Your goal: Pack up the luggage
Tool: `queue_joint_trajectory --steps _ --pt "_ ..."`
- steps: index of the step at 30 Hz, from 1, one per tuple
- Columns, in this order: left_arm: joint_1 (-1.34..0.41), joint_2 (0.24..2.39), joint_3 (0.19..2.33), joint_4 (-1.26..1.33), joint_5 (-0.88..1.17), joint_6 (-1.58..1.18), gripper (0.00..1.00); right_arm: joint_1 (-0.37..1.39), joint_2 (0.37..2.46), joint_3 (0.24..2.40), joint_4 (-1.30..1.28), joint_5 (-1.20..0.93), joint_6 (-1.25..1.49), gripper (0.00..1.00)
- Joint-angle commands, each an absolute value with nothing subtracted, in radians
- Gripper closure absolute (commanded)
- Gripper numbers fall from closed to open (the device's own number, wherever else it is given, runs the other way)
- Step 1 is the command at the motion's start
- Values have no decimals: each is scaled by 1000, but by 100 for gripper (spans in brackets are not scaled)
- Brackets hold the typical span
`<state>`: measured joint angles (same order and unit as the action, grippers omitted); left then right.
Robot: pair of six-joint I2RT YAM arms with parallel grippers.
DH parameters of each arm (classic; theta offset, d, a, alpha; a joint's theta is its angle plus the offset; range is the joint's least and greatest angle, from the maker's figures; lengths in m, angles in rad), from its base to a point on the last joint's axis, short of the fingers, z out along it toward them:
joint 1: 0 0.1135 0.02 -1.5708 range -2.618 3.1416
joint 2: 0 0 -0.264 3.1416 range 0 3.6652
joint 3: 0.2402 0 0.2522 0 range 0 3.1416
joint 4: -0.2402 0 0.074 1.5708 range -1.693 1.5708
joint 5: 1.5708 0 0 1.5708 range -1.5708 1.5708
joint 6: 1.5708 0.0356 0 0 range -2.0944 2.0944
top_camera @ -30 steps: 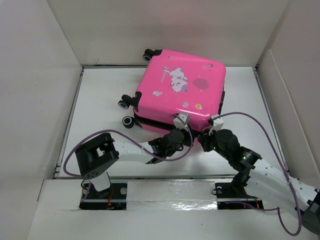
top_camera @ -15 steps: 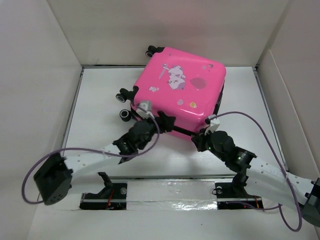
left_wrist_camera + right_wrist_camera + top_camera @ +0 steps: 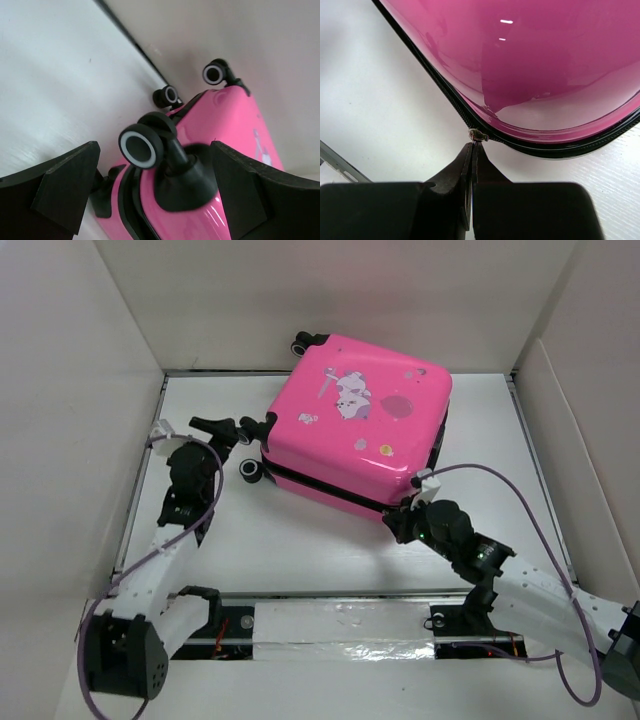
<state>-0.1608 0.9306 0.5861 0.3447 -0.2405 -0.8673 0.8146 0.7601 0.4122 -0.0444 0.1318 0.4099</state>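
Two arms reach toward the luggage (image 3: pixel 360 430), which lies flat on the white table (image 3: pixel 240 540) in the upper middle of the overhead frame. Its pink shells are together, and its stickered face (image 3: pixel 350 398) is turned up.

The left gripper (image 3: pixel 226 428) sits in the upper left of that frame, just beside the case's left edge. Its jaws stand wide apart. In the left wrist view one black caster wheel (image 3: pixel 141 146) with a white ring shows between the two fingers, and neither finger touches it. Two more wheels (image 3: pixel 215 74) show toward the upper right of that view, close to the back wall.

The right gripper (image 3: pixel 472 147) is at the case's lower right corner in the overhead frame. Its jaws are pressed together. In the right wrist view the tips meet at the small metal zipper pull (image 3: pixel 477 135) on the black zipper track (image 3: pixel 445 92). That track curves from the upper left to the right edge of the frame. The tips seem to pinch the pull's tab, though it is too small to be sure.
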Motion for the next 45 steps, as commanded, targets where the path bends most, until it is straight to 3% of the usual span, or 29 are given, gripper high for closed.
queue_joint_trajectory --steps 1,5,13,22,25,26,28,29,36,45 --pt "-126 1066 713 336 -124 -902 8 822 709 425 95 40 396 100" --pt "-126 1263 827 327 -54 -888 8 822 699 416 95 32 391 100" --pt "-144 1423 951 325 -43 -870 9 822 701 402 115 8 379 100" --pt "-164 1523 948 437 -5 -919 29 822 707 396 126 -18 380 100" --pt "-164 1537 913 504 40 -934 49 822 710 397 126 -14 383 100" --pt "-164 1539 907 514 41 -937 69 822 710 397 124 -14 385 100" --pt "-164 1534 888 549 55 -933 93 822 710 397 123 -8 387 100" --pt "-164 1522 871 567 58 -921 100 822 707 399 118 -5 387 100" --pt "-236 1373 671 741 28 -908 100 813 715 420 124 31 379 100" --pt "-580 1174 454 743 -138 -836 100 885 932 540 242 29 350 100"
